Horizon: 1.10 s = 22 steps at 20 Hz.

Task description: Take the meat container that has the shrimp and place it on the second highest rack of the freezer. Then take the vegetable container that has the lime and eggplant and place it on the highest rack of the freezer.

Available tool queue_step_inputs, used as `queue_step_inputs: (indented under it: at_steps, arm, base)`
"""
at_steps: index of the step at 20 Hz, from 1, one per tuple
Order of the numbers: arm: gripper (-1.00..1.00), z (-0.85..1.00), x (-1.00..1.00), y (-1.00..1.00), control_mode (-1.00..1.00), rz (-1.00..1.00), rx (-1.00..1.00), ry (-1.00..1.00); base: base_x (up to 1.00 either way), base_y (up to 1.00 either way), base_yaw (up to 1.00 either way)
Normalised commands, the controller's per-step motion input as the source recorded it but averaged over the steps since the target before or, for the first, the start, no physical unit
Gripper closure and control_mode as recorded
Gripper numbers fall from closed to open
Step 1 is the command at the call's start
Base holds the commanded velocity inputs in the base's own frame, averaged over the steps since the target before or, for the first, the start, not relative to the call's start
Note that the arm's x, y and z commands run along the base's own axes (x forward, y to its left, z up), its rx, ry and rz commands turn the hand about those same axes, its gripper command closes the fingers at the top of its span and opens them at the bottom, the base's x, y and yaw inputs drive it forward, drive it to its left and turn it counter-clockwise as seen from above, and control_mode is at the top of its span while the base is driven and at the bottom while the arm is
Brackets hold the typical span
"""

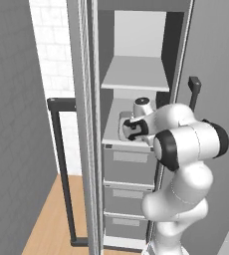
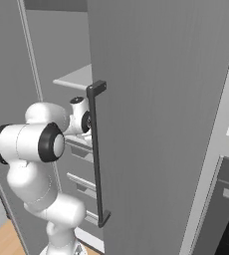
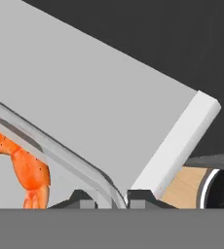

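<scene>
Fingers (image 3: pixel 87 200) pinch the rim of the meat container (image 3: pixel 60 155), gripper (image 3: pixel 111 202) closed on it. The shrimp (image 3: pixel 28 170) lies inside. Container sits over the second highest rack (image 3: pixel 109 112) within the freezer (image 1: pixel 136 74).

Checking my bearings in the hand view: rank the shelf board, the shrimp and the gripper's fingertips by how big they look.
1. Second highest rack, largest.
2. Shrimp, partly cut off at the left edge.
3. Fingertips, smallest showing, though mostly out of frame, so unsure.
</scene>
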Motion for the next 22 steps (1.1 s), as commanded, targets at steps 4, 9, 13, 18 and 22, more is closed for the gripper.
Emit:
queue_step_inputs:
  at_steps: [4,9,13,18,22]
  arm:
    - [1.0,-0.48,0.14,-0.05,-1.0,-0.01,0.0,0.04]
    - [1.0,-0.03,0.32,0.0,-1.0,-0.01,0.0,0.0]
    - [-1.0,0.0,0.0,0.0,-1.0,0.0,0.0,0.0]
    - [-1.0,0.0,0.0,0.0,-1.0,0.0,0.0,0.0]
    - [-1.0,0.07,0.0,0.0,-1.0,0.0,0.0,-0.05]
  base:
    - [0.0,0.0,0.0]
    - [0.0,0.0,0.0]
    - [0.0,0.0,0.0]
    - [0.0,0.0,0.0]
    - [0.0,0.0,0.0]
